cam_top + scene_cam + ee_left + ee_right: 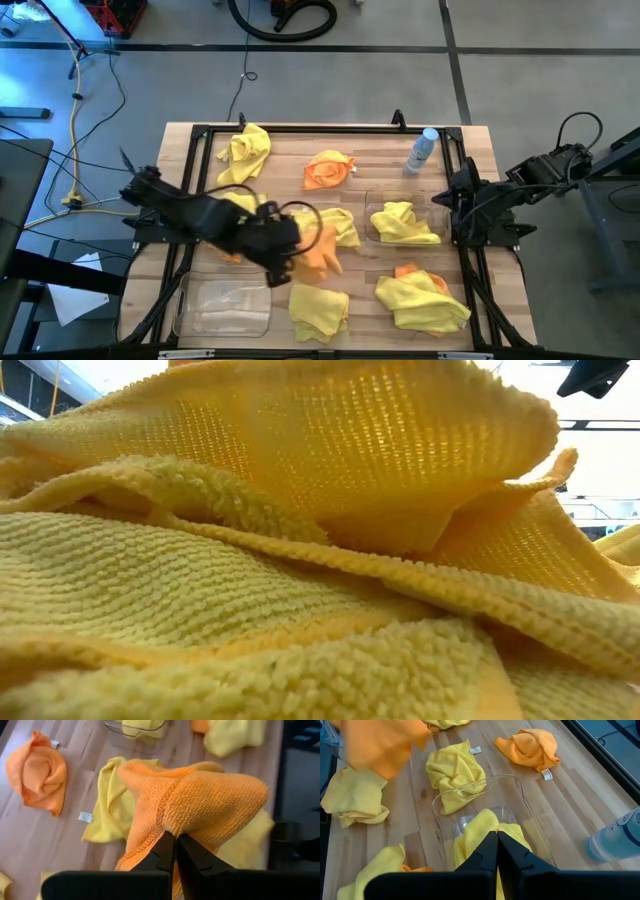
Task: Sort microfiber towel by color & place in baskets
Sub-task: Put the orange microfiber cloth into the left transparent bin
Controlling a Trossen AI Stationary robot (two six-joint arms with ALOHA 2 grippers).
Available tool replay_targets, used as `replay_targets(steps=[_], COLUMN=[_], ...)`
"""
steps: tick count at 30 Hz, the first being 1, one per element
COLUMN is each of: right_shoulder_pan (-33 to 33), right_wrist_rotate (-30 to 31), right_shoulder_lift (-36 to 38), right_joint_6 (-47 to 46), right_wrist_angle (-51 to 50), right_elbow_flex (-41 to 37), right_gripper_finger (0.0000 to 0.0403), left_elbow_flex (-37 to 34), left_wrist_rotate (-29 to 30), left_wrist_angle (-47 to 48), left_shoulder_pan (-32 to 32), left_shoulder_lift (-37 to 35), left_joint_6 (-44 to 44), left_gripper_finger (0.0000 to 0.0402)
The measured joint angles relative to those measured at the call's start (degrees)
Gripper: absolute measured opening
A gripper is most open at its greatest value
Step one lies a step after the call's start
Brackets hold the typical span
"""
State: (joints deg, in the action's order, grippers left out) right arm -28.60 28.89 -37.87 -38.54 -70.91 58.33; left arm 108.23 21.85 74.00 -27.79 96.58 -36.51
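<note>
The left claw (297, 262) is clamped on an orange towel (200, 802), lifted above the bench (370, 160) beside the empty basket (225, 305). Farther right, the right claw (452, 205) rests closed, empty, by the basket (372, 215) holding a yellow towel (405, 222).

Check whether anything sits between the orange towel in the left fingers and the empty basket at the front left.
Nothing visible does. The left gripper holds the orange towel just beside the empty basket, with only bare table between them.
</note>
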Motion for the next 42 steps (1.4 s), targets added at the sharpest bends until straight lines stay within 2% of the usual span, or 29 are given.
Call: replay_targets(steps=[7, 18, 24, 27, 36, 42], right_shoulder_pan=[0.01, 0.0, 0.0, 0.0, 0.01, 0.02], right_wrist_rotate=[0.93, 2.36, 2.49, 2.74, 3.97, 3.97], right_shoulder_lift=[0.0, 0.02, 0.0, 0.0, 0.0, 0.01], right_joint_6=[0.0, 0.3, 1.43, 1.53, 1.53, 1.53], right_wrist_angle=[0.02, 0.02, 0.0, 0.0, -0.02, -0.02], right_elbow_flex=[0.0, 0.0, 0.0, 0.0, 0.0, 0.0], right_gripper_finger=[0.0, 0.0, 0.0, 0.0, 0.0, 0.0], left_elbow_flex=[3.96, 5.02, 5.02, 5.0, 4.68, -4.28], left_wrist_rotate=[-0.39, -16.71, -15.15, -15.09, -14.26, -19.62], left_wrist_angle=[5.21, 16.2, 16.07, 16.03, 15.87, 15.95], left_shoulder_pan=[-7.66, -21.43, -27.88, -28.53, -26.91, -26.97], left_shoulder_lift=[-4.32, -4.22, -3.93, -2.51, 4.68, 5.4], left_joint_6=[-12.69, -52.81, -70.9, -73.65, -73.86, -78.86], left_gripper_finger=[0.0, 0.0, 0.0, 0.0, 0.0, 0.0])
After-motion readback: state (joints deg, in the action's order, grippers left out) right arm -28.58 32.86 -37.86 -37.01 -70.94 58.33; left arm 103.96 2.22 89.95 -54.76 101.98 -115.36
